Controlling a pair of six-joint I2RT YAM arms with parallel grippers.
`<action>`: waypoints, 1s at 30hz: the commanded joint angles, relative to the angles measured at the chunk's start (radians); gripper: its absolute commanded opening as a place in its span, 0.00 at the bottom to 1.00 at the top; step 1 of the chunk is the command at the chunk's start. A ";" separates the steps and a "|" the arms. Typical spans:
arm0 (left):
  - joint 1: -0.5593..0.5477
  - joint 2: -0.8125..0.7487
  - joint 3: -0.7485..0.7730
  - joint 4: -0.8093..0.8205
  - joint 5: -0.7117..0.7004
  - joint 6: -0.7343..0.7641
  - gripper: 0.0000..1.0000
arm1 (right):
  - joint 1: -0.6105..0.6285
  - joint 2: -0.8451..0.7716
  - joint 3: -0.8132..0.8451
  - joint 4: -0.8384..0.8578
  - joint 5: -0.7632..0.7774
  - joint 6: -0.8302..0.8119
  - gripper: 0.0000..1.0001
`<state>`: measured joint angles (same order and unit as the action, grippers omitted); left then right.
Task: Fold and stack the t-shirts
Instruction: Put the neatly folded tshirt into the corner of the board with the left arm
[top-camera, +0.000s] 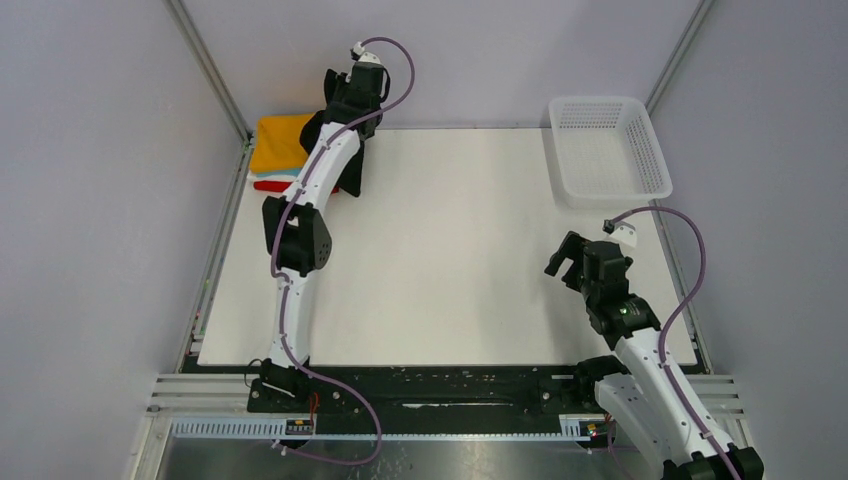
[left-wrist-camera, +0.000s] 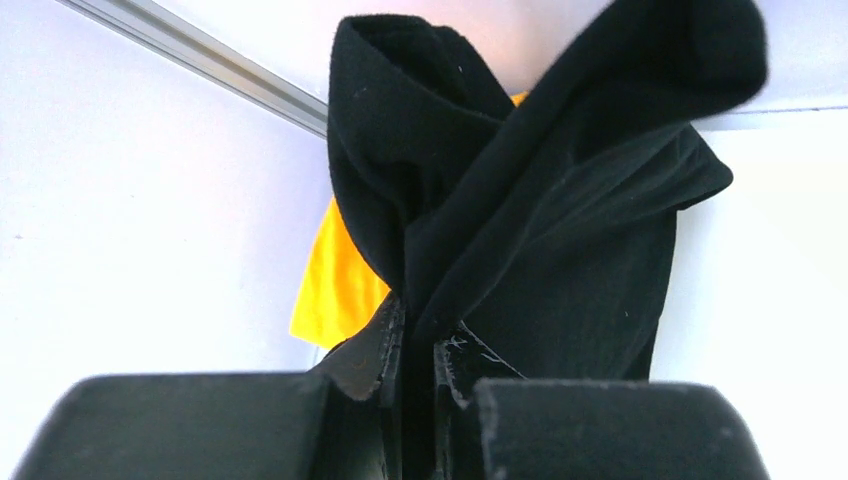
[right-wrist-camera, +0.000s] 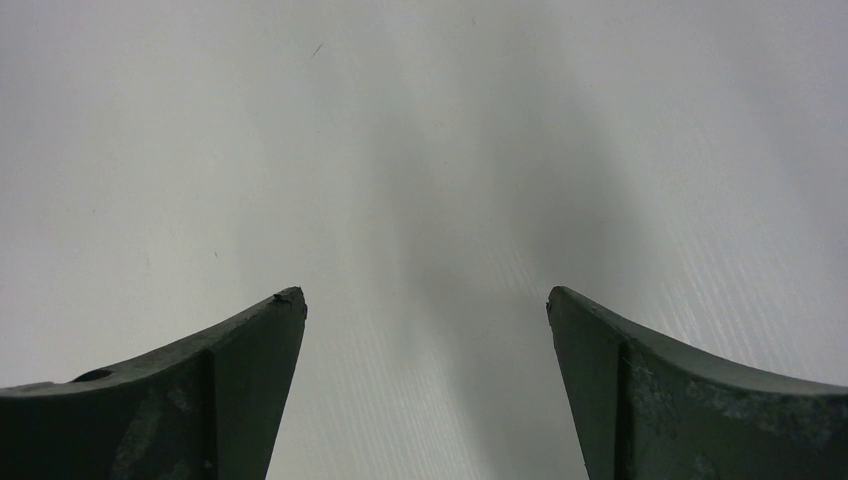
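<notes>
White worktop (top-camera: 450, 250), grey walls (top-camera: 100, 200). The left arm (top-camera: 300, 230) stretches to the far-left corner; the right arm (top-camera: 640, 350) sits bent near its base. The black t-shirt (left-wrist-camera: 540, 200) hangs bunched over the orange-topped folded stack (top-camera: 278, 145), pinched in the left claw (left-wrist-camera: 418, 350). The right claw (right-wrist-camera: 425, 310) is spread, idle. Judged: stacking step; next, lower and release squarely.

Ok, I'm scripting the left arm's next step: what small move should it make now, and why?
Probably lower the left end effector so the black t-shirt settles onto the orange t-shirt. It is shut on a bunch of the black cloth, held at the stack in the far left corner. The right end effector is open and far off.
</notes>
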<state>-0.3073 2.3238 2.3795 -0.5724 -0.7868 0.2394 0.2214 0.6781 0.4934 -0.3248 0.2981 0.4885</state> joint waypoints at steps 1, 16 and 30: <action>0.011 -0.062 0.065 0.098 -0.041 0.077 0.00 | -0.004 0.013 0.043 0.026 0.031 0.018 0.99; 0.018 -0.218 0.098 0.101 0.070 -0.043 0.00 | -0.003 0.023 0.036 0.031 0.035 0.019 0.98; 0.118 -0.144 0.090 0.107 0.118 -0.094 0.00 | -0.003 0.074 0.051 0.000 0.077 0.022 0.98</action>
<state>-0.2234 2.1643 2.4287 -0.5297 -0.6804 0.1684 0.2214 0.7414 0.4957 -0.3256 0.3309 0.4953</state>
